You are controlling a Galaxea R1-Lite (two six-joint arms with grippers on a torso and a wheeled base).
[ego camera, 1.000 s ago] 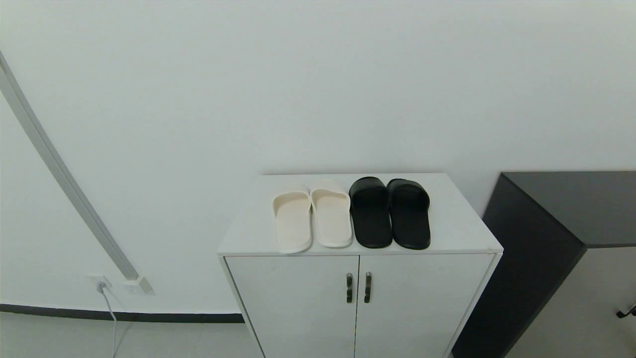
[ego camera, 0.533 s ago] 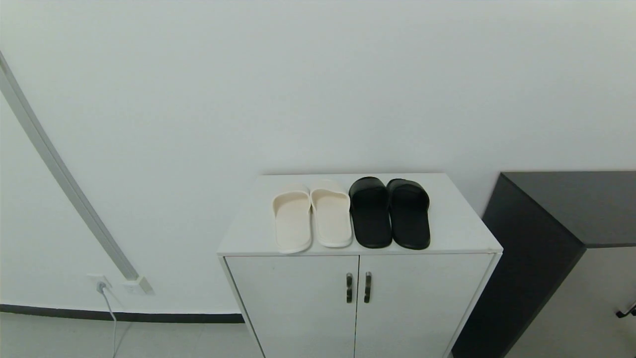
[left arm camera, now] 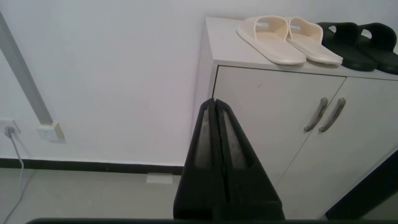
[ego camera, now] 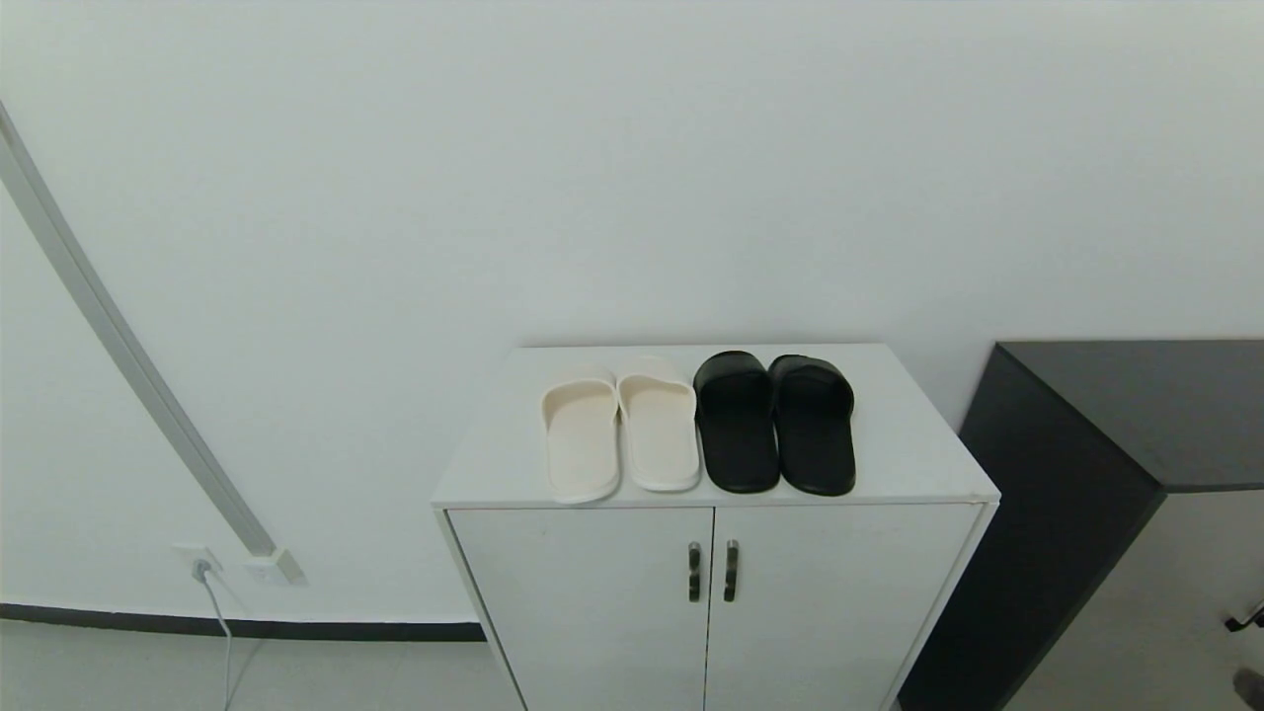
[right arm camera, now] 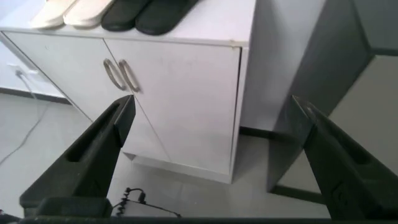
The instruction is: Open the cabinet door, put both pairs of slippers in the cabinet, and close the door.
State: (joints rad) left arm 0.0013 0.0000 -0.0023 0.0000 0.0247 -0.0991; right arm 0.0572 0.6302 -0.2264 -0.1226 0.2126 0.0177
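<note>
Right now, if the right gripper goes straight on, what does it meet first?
Probably the cabinet's right door, beside its handle; the open right gripper aims there, though depth is unclear.

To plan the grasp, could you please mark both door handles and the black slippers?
left door handle (ego camera: pixel 694 572), head view, bar's middle.
right door handle (ego camera: pixel 731 571), head view, bar's middle.
black slippers (ego camera: pixel 739 444), head view, left slipper's footbed.
</note>
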